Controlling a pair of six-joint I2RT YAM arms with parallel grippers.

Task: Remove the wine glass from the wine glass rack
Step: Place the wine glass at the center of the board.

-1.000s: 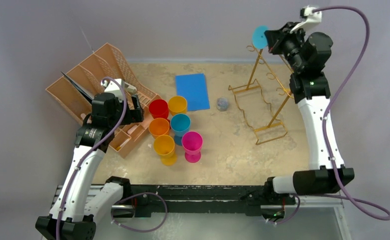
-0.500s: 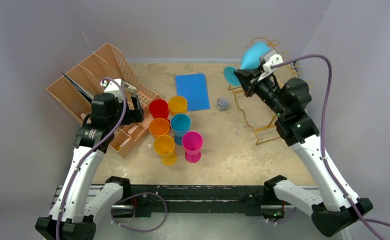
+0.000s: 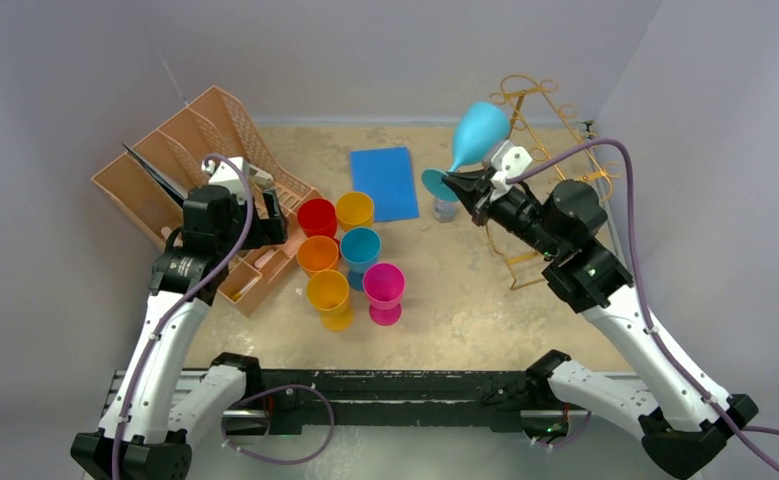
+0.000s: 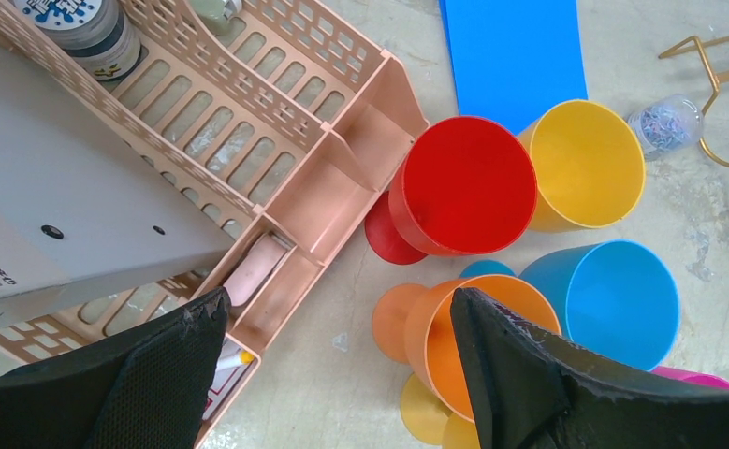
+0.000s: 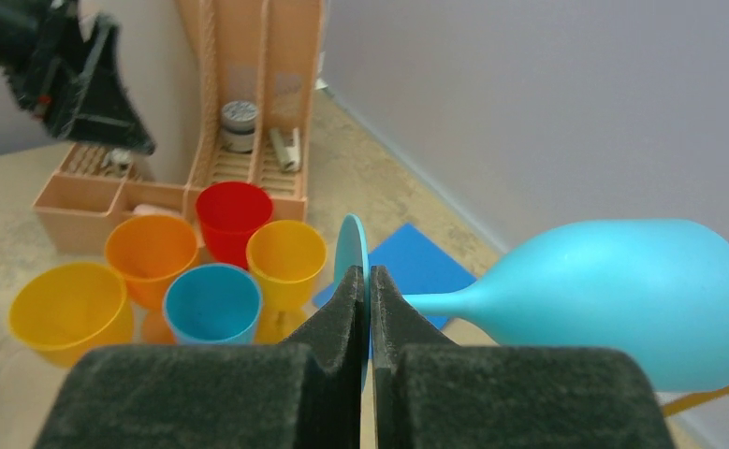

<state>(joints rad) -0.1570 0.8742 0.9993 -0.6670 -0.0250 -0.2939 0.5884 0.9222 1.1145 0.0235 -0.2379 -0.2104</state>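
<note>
Right now your right end effector (image 3: 457, 184) is clamped shut on the wine glass (image 3: 480, 128), and the wrist view shows how: both fingers (image 5: 337, 318) pinch the thin round foot edge-on, with the stem running out sideways to the pale blue bowl. From overhead you see the glass held in the air above the back of the desk (image 3: 465, 310). It is tilted, with the foot low toward the middle and the bowl raised toward the back wall. It sits just left of the wine glass rack (image 3: 525, 85), level with the scrolled gold top. You cannot tell from these views whether the bowl touches the wire. The rack stands at the right rear of the desk, and your right arm crosses in front of its wavy base.

Your left end effector (image 4: 340, 299) is spread wide and holds nothing. It hangs over the near corner of the brown organizer tray (image 3: 195, 130), right beside the cluster of cups. That cluster is a red cup (image 3: 317, 216), a yellow cup (image 3: 354, 210), an orange cup (image 3: 317, 253), a blue cup (image 3: 360, 245), an amber cup (image 3: 328, 292) and a magenta cup (image 3: 384, 283), all upright and packed close. A blue sheet (image 3: 385, 182) lies flat behind them. A small clear container (image 4: 664, 122) rests between the sheet and the rack.
</note>
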